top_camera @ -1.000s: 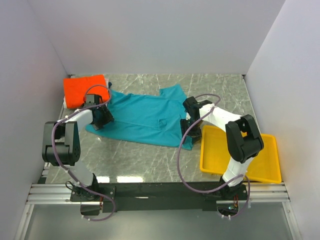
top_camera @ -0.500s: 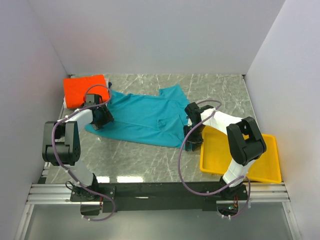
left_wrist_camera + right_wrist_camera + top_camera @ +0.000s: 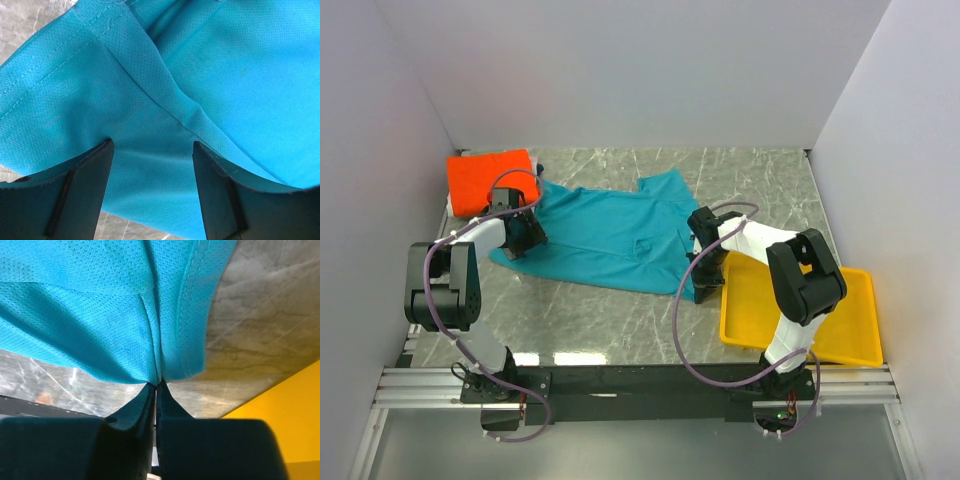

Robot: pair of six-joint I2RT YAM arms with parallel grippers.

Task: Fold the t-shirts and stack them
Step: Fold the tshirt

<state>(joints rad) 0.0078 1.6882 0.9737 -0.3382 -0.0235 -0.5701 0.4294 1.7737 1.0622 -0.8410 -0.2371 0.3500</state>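
Note:
A teal t-shirt (image 3: 610, 235) lies spread flat on the marble table. An orange t-shirt (image 3: 492, 180) sits folded at the back left corner. My left gripper (image 3: 525, 238) is at the teal shirt's left edge. In the left wrist view it (image 3: 152, 145) is open, its fingers standing astride the teal fabric (image 3: 210, 65) near a seam. My right gripper (image 3: 701, 262) is at the shirt's near right corner. The right wrist view shows it (image 3: 157, 383) shut, pinching the hemmed edge of the teal shirt (image 3: 100, 305) at its tips.
A yellow tray (image 3: 850, 320) lies at the front right, just right of my right gripper; its corner (image 3: 290, 410) shows in the right wrist view. White walls enclose the table on three sides. Bare marble (image 3: 600, 315) lies in front of the shirt.
My right gripper has gone from open to shut, catching the teal shirt's right edge, and has shifted slightly. The left gripper has stayed open in place.

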